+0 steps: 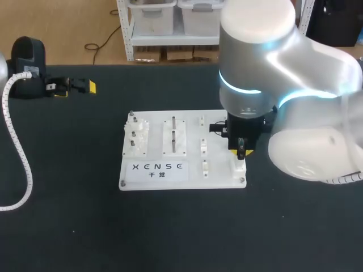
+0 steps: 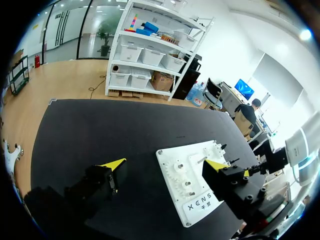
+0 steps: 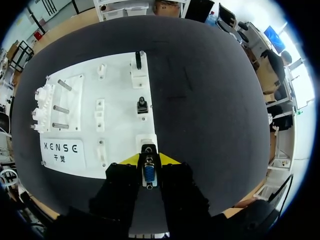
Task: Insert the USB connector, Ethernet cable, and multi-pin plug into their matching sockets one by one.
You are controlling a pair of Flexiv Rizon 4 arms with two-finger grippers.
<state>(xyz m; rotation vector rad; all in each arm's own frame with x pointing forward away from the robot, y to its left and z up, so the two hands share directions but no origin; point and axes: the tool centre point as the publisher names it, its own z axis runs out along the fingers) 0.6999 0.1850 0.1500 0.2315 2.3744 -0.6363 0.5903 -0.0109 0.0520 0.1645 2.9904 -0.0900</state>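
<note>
— What's the right gripper point(image 3: 149, 161) got?

— A multi-pin plug point(image 3: 149, 174) with a blue face. Both yellow-tipped fingers are clamped on it, one on each side.

— Where is it over the board?

— At the near right corner of the white board point(image 1: 156, 173). The plug's tip is at the white socket block point(image 3: 147, 142) there. I can't tell from here whether it is actually seated.

— Anything else along that edge?

— Two dark connectors point(image 3: 142, 106) stand upright in white holders farther along the same side. I can't tell which is the USB and which is the Ethernet.

— And the other arm?

— The left gripper point(image 1: 75, 89) is raised at the far left of the black table point(image 1: 170, 238), well apart from the board. Its fingers are spread wide with nothing between them.

— The rest of the board?

— White gears point(image 1: 138, 136) on the left part, and metal pins point(image 1: 173, 133) in the middle.
</note>
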